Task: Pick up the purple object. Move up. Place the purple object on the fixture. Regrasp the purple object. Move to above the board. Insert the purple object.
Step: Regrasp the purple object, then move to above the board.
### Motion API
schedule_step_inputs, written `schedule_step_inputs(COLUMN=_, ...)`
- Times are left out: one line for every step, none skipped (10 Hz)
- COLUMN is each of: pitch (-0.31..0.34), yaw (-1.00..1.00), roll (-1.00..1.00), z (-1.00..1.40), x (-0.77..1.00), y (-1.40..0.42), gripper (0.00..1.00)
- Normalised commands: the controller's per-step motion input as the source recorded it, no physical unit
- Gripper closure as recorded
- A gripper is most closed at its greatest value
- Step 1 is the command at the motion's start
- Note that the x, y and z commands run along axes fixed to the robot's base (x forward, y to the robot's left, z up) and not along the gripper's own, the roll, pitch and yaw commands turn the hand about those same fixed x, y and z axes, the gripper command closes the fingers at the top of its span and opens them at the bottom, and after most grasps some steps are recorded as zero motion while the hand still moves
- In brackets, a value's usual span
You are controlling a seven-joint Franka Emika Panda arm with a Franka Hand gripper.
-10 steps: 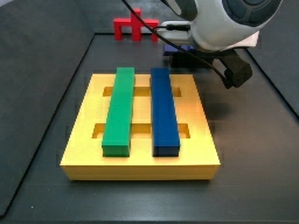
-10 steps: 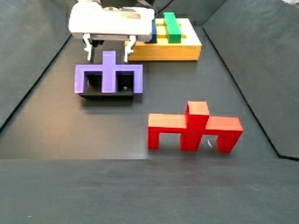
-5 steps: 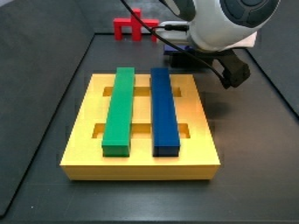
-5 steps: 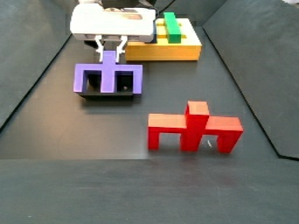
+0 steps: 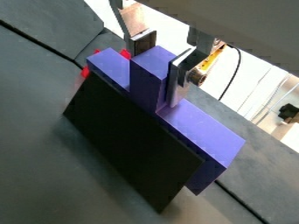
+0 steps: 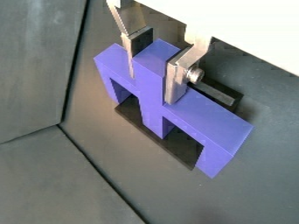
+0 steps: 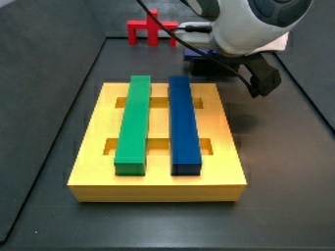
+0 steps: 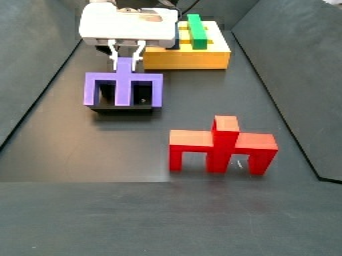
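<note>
Between the two silver fingers of the end effector (image 5: pixel 162 59) in a wrist view: the raised stem of the purple object (image 5: pixel 176 122), flanked closely on both sides by the dark pads, apparently gripped. Directly beneath, the black fixture (image 5: pixel 117 149), carrying the purple object on its top.

In a wrist view again, end effector (image 6: pixel 156 59) astride the same stem, plates flat against both faces of the purple object (image 6: pixel 187 118); fixture (image 6: pixel 187 151) visible only as dark edges below it.

Behind the end effector (image 7: pixel 217 65) in a side view, a red cross-shaped piece (image 7: pixel 149 30); in front of it, the yellow board (image 7: pixel 160 167) with green bar (image 7: pixel 132 122) and blue bar (image 7: pixel 183 122).

Below the end effector (image 8: pixel 126 55) in a side view, purple object (image 8: pixel 124 90) seated on the fixture (image 8: pixel 123 107); board (image 8: pixel 198 54) just behind, red cross-shaped piece (image 8: pixel 221 147) well apart in front on the counter (image 8: pixel 80 190).
</note>
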Motion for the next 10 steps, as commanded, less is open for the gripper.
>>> schedule_step_inputs(pitch=0.0, yaw=0.0, roll=0.0, z=0.0, x=0.0, y=0.0, gripper=1.0)
schedule_step_inputs(pitch=0.0, yaw=0.0, roll=0.0, z=0.0, x=0.0, y=0.0, gripper=1.0)
schedule_step_inputs(pitch=0.0, yaw=0.0, roll=0.0, z=0.0, x=0.0, y=0.0, gripper=1.0)
schedule_step_inputs(pitch=0.0, yaw=0.0, roll=0.0, z=0.0, x=0.0, y=0.0, gripper=1.0)
schedule_step_inputs(pitch=0.0, yaw=0.0, roll=0.0, z=0.0, x=0.0, y=0.0, gripper=1.0)
schedule_step_inputs(pitch=0.0, yaw=0.0, roll=0.0, z=0.0, x=0.0, y=0.0, gripper=1.0)
schedule_step_inputs(pitch=0.0, yaw=0.0, roll=0.0, z=0.0, x=0.0, y=0.0, gripper=1.0)
schedule_step_inputs(pitch=0.0, yaw=0.0, roll=0.0, z=0.0, x=0.0, y=0.0, gripper=1.0)
schedule_step_inputs(pitch=0.0, yaw=0.0, roll=0.0, z=1.4, x=0.0, y=0.0, gripper=1.0)
schedule_step_inputs(pitch=-0.029, yaw=0.01, roll=-0.04, z=1.4, x=-0.01, y=-0.02, gripper=1.0)
